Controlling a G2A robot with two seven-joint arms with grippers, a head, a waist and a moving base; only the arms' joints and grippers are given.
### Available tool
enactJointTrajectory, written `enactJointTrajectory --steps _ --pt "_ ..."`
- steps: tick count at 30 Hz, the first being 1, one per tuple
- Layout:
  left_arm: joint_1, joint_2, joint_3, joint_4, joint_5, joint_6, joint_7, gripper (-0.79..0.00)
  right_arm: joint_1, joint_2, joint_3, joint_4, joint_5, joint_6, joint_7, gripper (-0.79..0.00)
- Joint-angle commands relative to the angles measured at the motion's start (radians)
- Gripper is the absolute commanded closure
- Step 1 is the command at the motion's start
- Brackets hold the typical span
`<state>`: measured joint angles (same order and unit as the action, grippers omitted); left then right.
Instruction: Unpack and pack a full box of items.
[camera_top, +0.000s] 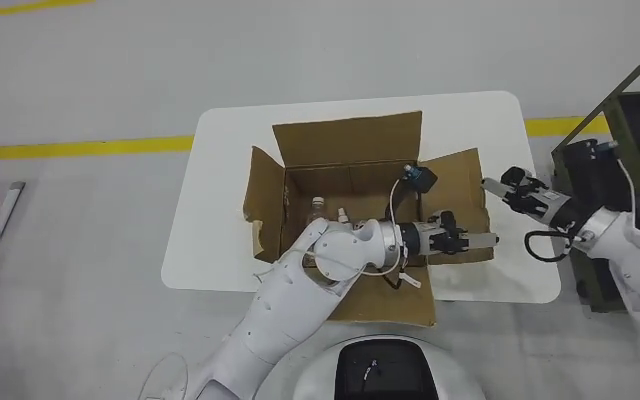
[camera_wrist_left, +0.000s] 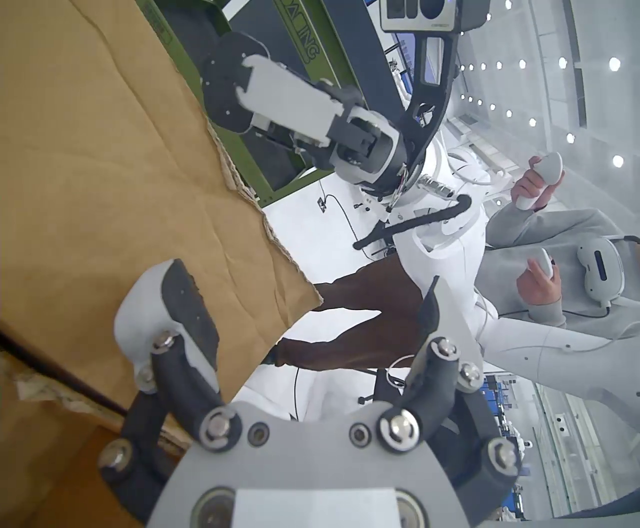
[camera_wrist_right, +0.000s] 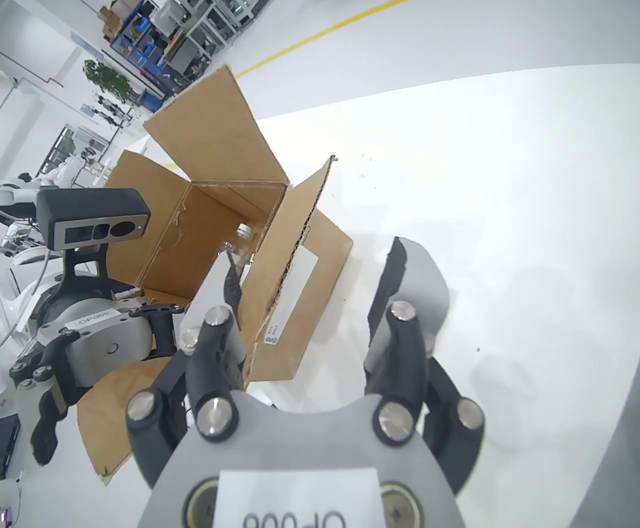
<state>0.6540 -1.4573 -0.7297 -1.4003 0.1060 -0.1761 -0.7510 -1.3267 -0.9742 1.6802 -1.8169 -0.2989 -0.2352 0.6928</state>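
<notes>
An open cardboard box (camera_top: 350, 185) stands on the white table (camera_top: 225, 200) with all its flaps spread outward. Inside it I see clear bottles with white caps (camera_top: 318, 206), and one cap (camera_wrist_right: 243, 229) shows over the box wall. My left gripper (camera_top: 488, 241) hangs open over the box's right flap (camera_top: 462, 195), one finger (camera_wrist_left: 175, 300) lying close over the cardboard (camera_wrist_left: 100, 175). My right gripper (camera_top: 488, 184) is open at that flap's outer edge (camera_wrist_right: 300, 240), with nothing held. The right gripper (camera_wrist_left: 270, 95) also shows beyond the flap in the left wrist view.
A green metal frame (camera_top: 600, 130) stands just off the table's right end, close to the right arm. Bare tabletop (camera_wrist_right: 475, 200) lies to the right of the box and along its left side. A yellow line (camera_top: 90, 148) crosses the floor behind.
</notes>
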Motion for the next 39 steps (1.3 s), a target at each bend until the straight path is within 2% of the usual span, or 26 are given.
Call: enactJointTrajectory --steps 1,5,6,8,9,10,12,15,19,24,30,37,38,39 --pt "0.002 -0.001 -0.003 0.001 0.004 0.002 0.001 -0.785 0.007 -0.002 -0.025 0.011 -0.004 0.003 -0.006 -0.296" --pt "0.008 0.000 -0.010 0.000 0.012 0.005 -0.006 -0.785 0.026 -0.007 -0.080 0.039 0.002 -0.008 -0.018 -0.240" --pt "0.010 0.000 -0.013 -0.001 0.012 0.006 -0.006 -0.785 0.031 -0.008 -0.090 0.045 0.004 -0.010 -0.020 -0.169" --pt "0.015 0.000 -0.017 -0.004 0.016 0.006 -0.006 -0.785 0.037 -0.009 -0.108 0.053 0.005 -0.015 -0.019 -0.080" --pt "0.017 0.001 -0.019 -0.006 0.019 0.007 -0.006 -0.785 0.040 -0.010 -0.114 0.061 0.010 -0.014 -0.021 -0.062" --pt "0.018 0.002 -0.022 -0.007 0.026 0.009 -0.007 -0.785 0.042 -0.010 -0.119 0.067 0.007 -0.015 -0.024 0.000" --pt "0.000 0.008 -0.022 -0.021 0.153 0.008 -0.002 -0.785 0.046 -0.010 -0.125 0.071 -0.025 -0.019 -0.029 0.000" --pt "0.012 0.023 -0.044 -0.042 0.285 0.037 0.018 -0.785 0.044 -0.010 -0.133 0.073 -0.045 -0.015 -0.045 0.000" --pt "0.056 0.049 -0.111 -0.078 0.390 0.071 0.016 -0.785 0.042 -0.011 -0.143 0.079 -0.064 -0.016 -0.060 0.000" --pt "0.131 0.091 -0.186 -0.149 0.599 0.116 -0.062 -0.785 0.044 -0.012 -0.157 0.086 -0.079 -0.019 -0.068 0.000" --pt "0.222 0.122 -0.281 -0.252 0.671 0.148 -0.108 -0.785 0.047 -0.013 -0.166 0.095 -0.085 -0.022 -0.079 0.000" --pt "0.227 0.124 -0.286 -0.261 0.678 0.146 -0.112 -0.785 0.053 -0.015 -0.174 0.110 -0.086 -0.024 -0.094 0.000" --pt "0.227 0.124 -0.286 -0.261 0.678 0.146 -0.112 -0.785 0.055 -0.015 -0.174 0.112 -0.083 -0.025 -0.094 -0.068" --pt "0.227 0.124 -0.286 -0.261 0.678 0.146 -0.112 -0.785 0.057 -0.015 -0.174 0.113 -0.082 -0.026 -0.095 -0.089"
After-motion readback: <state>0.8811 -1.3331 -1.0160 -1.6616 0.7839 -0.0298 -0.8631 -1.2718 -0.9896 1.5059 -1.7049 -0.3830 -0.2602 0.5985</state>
